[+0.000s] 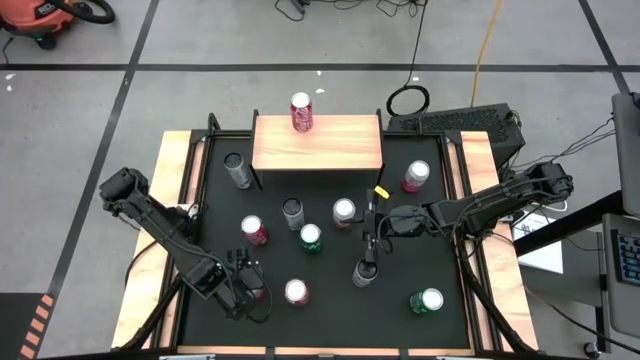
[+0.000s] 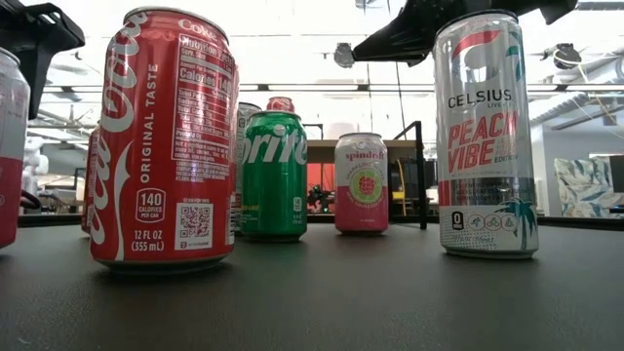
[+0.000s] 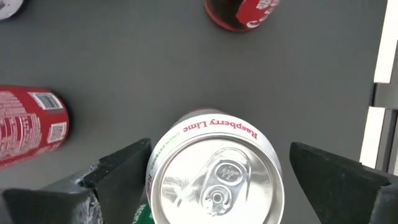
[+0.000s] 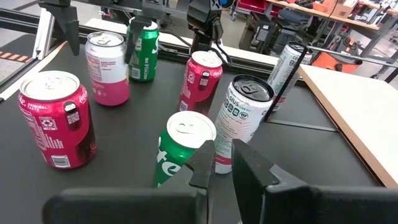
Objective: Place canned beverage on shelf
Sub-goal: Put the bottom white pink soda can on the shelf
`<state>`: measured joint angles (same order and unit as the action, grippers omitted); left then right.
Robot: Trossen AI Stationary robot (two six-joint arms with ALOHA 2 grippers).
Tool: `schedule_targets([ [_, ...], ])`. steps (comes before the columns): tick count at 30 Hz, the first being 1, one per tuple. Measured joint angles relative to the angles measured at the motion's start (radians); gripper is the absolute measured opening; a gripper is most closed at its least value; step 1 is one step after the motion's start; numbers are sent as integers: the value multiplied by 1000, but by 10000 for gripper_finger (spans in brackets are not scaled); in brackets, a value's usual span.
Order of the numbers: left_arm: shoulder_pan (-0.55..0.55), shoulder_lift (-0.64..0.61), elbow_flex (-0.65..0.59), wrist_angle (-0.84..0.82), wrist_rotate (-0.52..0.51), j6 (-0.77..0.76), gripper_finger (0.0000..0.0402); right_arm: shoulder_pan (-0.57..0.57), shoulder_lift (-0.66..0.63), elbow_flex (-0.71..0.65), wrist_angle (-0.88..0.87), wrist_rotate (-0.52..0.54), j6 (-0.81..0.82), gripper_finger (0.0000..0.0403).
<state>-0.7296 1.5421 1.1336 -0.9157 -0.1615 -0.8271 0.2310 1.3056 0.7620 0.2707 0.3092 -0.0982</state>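
A white and pink "Raspberry Lime" can point(image 3: 214, 180) stands upright on the black mat point(image 1: 400, 320) near its near left corner. My left gripper point(image 3: 221, 149) points down over it, open. One finger stands on each side of the can's top, also in the right wrist view around the can point(image 4: 107, 68), and I see no touch. The shelf point(image 1: 330, 150) stands at the far edge with a red can point(image 1: 301, 112) upright on its wooden top. My right gripper point(image 4: 219, 152) hangs nearly shut above the mat's middle point(image 1: 350, 238), holding nothing, just behind a green Sprite can point(image 4: 180, 149).
Several more cans stand on the mat: a Coke point(image 2: 161, 136), a Celsius can point(image 2: 485, 132), a pink can point(image 1: 416, 176), a green one point(image 1: 427, 301), a tall silver one point(image 1: 238, 170). A dark green can point(image 4: 144, 53) stands close beside the left gripper's far finger.
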Motion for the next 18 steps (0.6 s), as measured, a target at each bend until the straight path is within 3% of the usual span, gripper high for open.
schedule_targets([
  [6,0,0,0,1,-3,-33,374,0,0,0,0,0,0,33],
  [18,0,-1,1,1,0,-29,283,0,0,0,-8,-53,4,33],
])
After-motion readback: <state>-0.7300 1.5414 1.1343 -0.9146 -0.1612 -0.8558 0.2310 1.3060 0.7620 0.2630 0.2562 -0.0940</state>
